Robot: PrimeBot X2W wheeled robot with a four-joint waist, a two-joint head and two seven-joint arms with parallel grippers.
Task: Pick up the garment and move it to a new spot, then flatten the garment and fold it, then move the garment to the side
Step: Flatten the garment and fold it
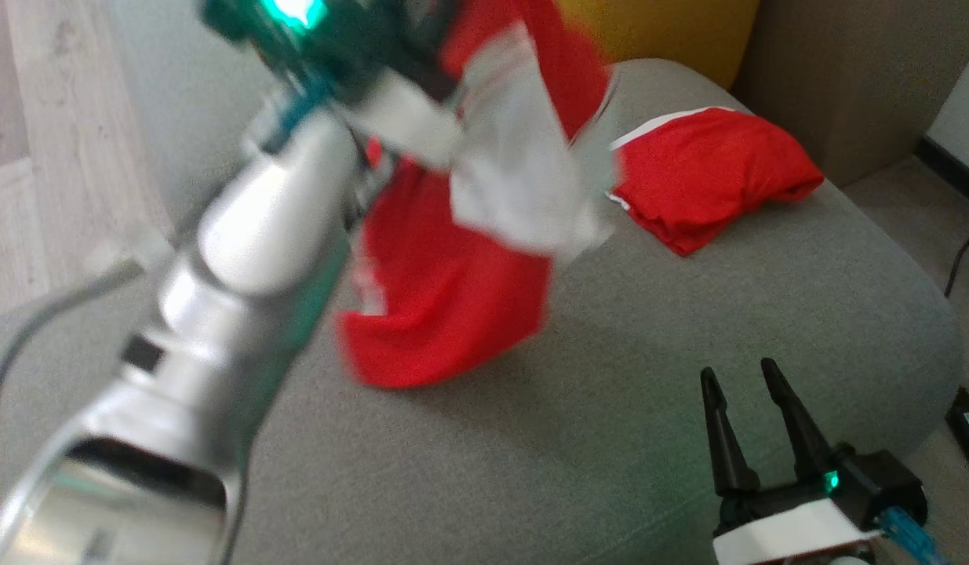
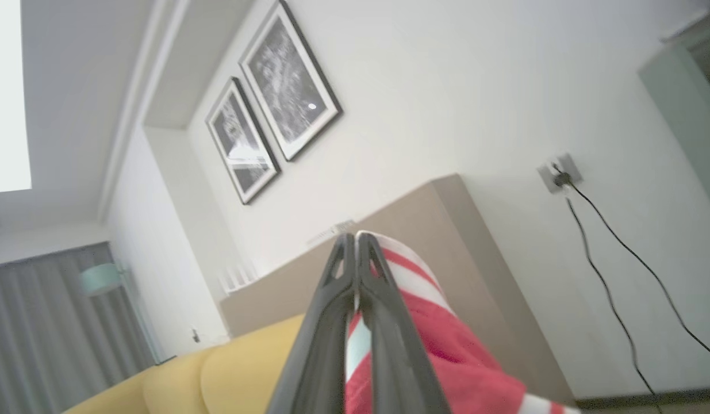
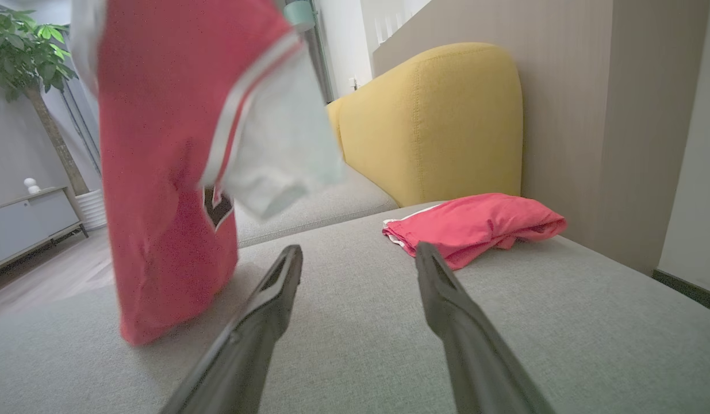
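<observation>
The L gripper (image 2: pixel 355 237) is up high and its jaws are clenched on the garment (image 1: pixel 445 314): in the L wrist view the two fingers are pressed together w/ a red-and-white striped edge pinched btw them. The garment, red w/ a white sleeve, hangs from this grip over the grey seat (image 1: pixel 610 439), left of centre in the head view. Its low end is near the seat, but I cannot tell if it touches, as the head view is blurred there. The R gripper (image 1: pixel 737 369) is low at the front right of the seat, jaws released and wide w/ nothing btw them, well apart from the garment. A 2nd red cloth (image 1: pixel 712 176), bunched, lies on the seat at the far right, near the yellow backrest (image 3: pixel 435 115).
</observation>
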